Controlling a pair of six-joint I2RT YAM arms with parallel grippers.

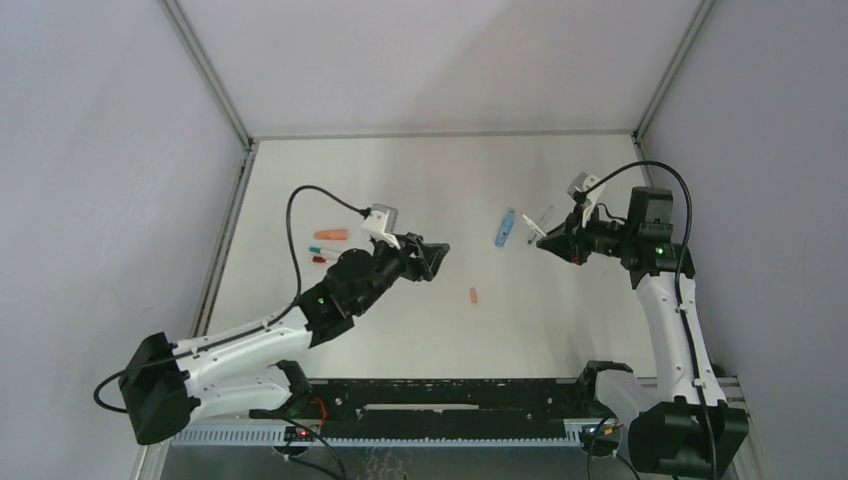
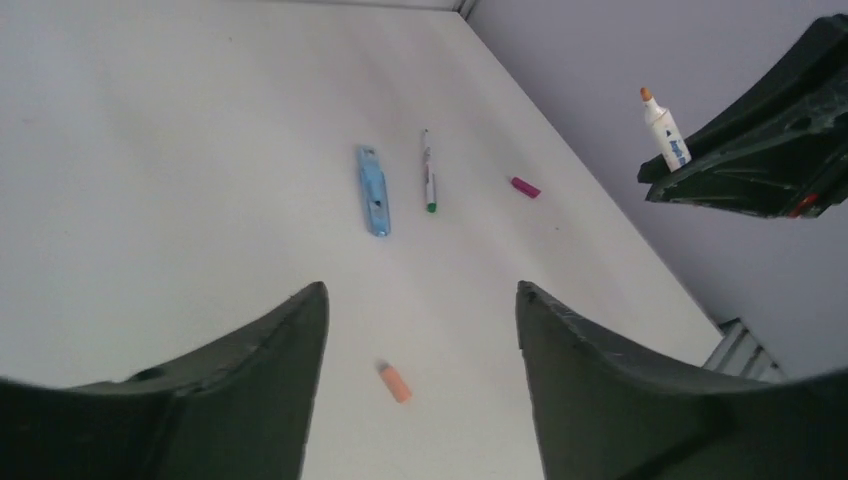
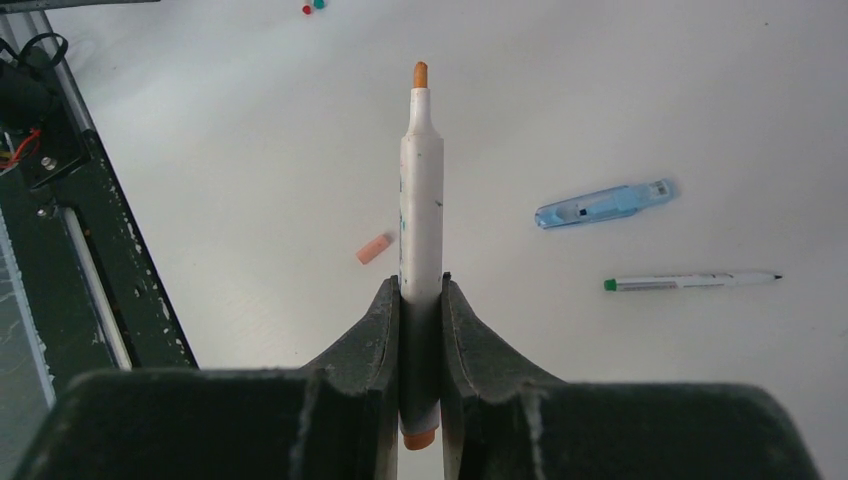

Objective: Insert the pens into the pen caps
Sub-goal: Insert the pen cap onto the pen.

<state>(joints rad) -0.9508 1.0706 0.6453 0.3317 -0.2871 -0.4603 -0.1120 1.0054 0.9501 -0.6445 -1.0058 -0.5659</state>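
Observation:
My right gripper [image 3: 421, 282] is shut on a white pen [image 3: 422, 190] with an orange tip, which sticks out past the fingertips; the top view shows this gripper [image 1: 543, 243] above the table's right side. My left gripper [image 2: 420, 290] is open with nothing between its fingers, hovering mid-table [image 1: 438, 255]. A salmon-orange pen cap [image 2: 394, 381] lies on the table below the gap, also seen from above [image 1: 474, 294]. A long light blue tool [image 2: 373, 190], a thin pen with a green end [image 2: 428, 172] and a magenta cap [image 2: 525, 187] lie farther off.
At the table's left lie an orange pen [image 1: 330, 235], a teal-tipped one [image 1: 322, 247] and a red-tipped one [image 1: 322, 259]. A black rail [image 1: 450, 395] runs along the near edge. Grey walls close in the table on both sides.

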